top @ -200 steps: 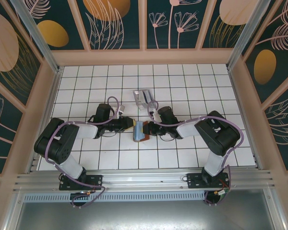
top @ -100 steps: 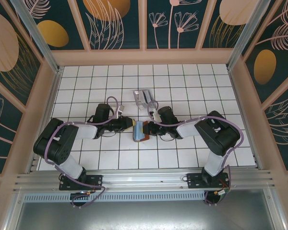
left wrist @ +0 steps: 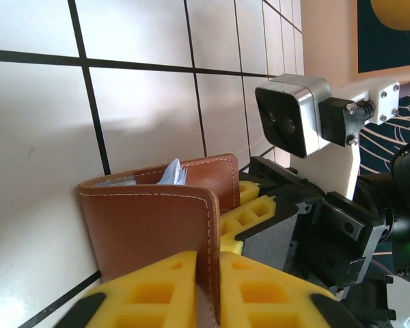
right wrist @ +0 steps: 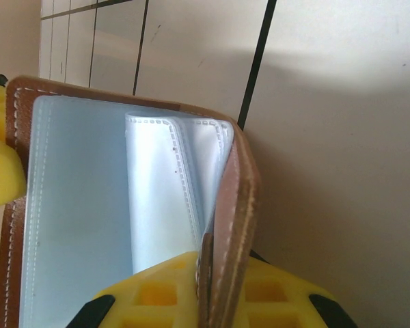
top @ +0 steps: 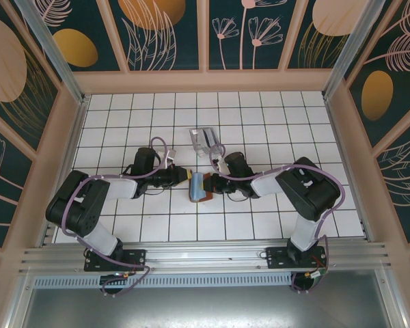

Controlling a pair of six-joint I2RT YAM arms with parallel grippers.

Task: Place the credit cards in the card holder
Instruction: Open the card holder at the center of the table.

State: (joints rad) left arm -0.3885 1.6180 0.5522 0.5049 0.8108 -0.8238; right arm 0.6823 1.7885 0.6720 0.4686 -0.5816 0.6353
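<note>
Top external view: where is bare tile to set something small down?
Free: the white tiles between the clear greyish plastic tray and the far wall; the near middle row by the aluminium rail. Crowded: the middle, around the reddish-brown leather card holder.

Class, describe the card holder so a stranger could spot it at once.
On the white tiled table, look where the left arm and right arm meet. The card holder is the small wallet held open in their jaws. Unlike the clear tray beyond it, it is reddish-brown with pale-blue sleeves.
</note>
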